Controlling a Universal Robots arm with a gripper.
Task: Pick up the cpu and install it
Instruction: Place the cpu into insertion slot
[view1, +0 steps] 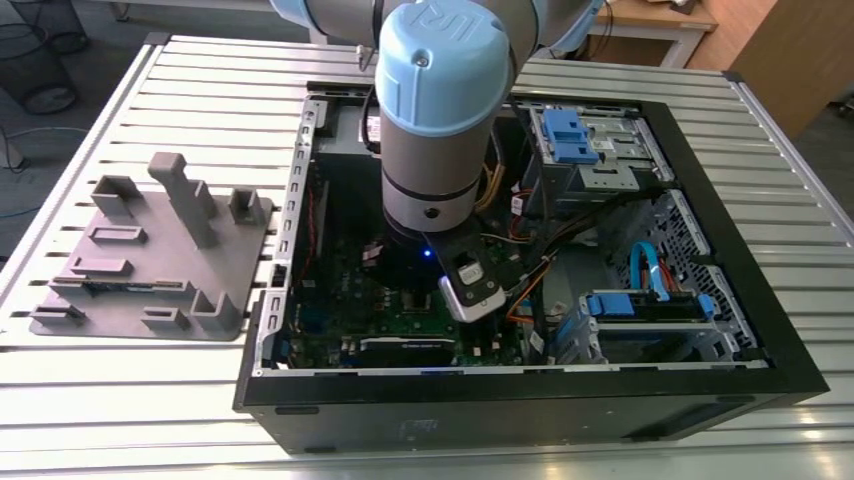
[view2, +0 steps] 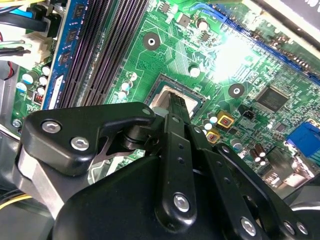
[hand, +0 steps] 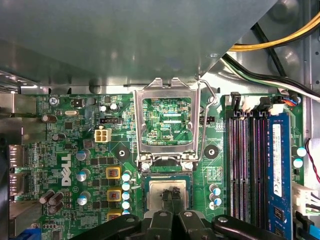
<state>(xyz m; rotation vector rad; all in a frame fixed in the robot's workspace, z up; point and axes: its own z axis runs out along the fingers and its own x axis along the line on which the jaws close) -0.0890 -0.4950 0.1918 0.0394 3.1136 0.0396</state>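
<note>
The arm (view1: 427, 130) reaches straight down into the open case (view1: 534, 385), which lies on a slatted table (view1: 174, 90). In the exterior view its thick wrist covers the middle of the board (view1: 334, 320), so where it meets the board is hidden there. A grey tray (view1: 147, 270) with upright posts sits on the table to the exterior view's left of the case, apart from it.

In the first wrist view the cpu (hand: 156, 195) lies flat inside the socket (hand: 167, 176), its pale metal top showing on either side of the gripper (hand: 170, 192). The two fingertips are drawn close together with a thin slit between them. They sit over the middle of the chip's top — much narrower than the chip, so they do not clasp its edges. Whether they press on the top or hang just above it cannot be told. The black links cut off the cpu's near edge. The hinged plate (hand: 167, 92) stands swung open just beyond the socket, with green board (hand: 75, 150) visible through its window. Slots (hand: 245, 165) run beside the socket, and cables (hand: 280, 42) pass above them. A blurred grey surface (hand: 125, 35) overhangs the far part of the board; what it is cannot be made out.

In the second wrist view the gripper (view2: 175, 100) comes down onto the cpu (view2: 162, 96), and its links stand in front of much of the socket (view2: 165, 79). Glare whitens a patch of board (view2: 250, 65) — the parts there are hard to read. The slots (view2: 105, 45) run past at a slant.
</note>
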